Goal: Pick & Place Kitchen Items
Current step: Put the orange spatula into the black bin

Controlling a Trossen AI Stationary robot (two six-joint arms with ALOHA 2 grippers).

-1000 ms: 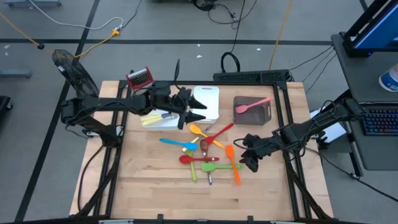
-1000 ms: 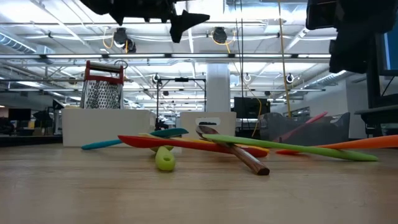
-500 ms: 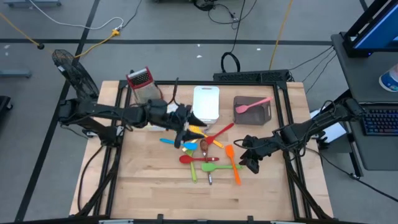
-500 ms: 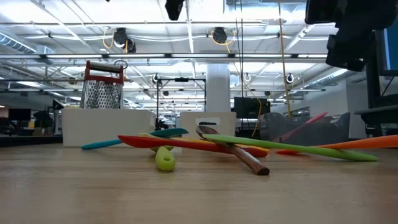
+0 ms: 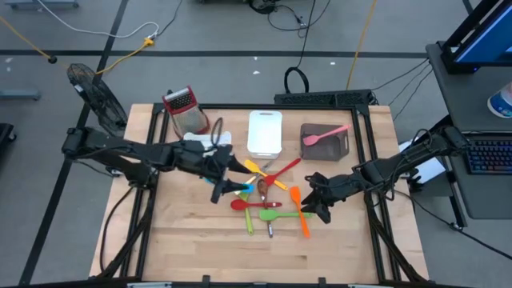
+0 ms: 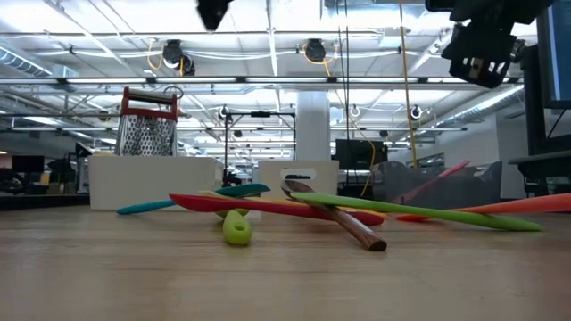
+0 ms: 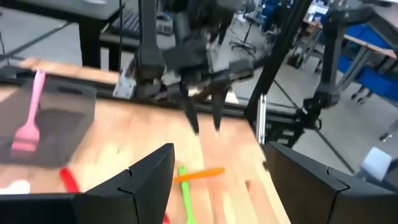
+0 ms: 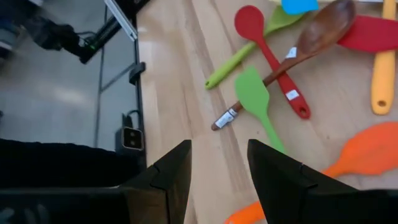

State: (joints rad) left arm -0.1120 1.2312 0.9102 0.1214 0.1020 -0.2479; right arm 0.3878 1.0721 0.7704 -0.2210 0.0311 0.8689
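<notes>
The kitchen items lie in a loose heap mid-table: a blue spatula, red spoon, wooden spoon, green spatula, orange spatula and a red spatula. A pink spatula rests in the dark tray. My left gripper hangs open high above the heap's left end, with nothing between its fingers. To the right of the heap my right gripper is open and raised, looking down on the green spatula and the red spoon.
A red-topped grater stands at the far left. Next to it is a white tray, partly under my left arm, and a second white tray sits at the far middle. Bare wood runs along the near edge.
My left gripper has swung from over the white trays toward the near edge and a little left, and is now above the heap's left end, still open. My right gripper has tipped upward a little in place. The utensils have not moved.
</notes>
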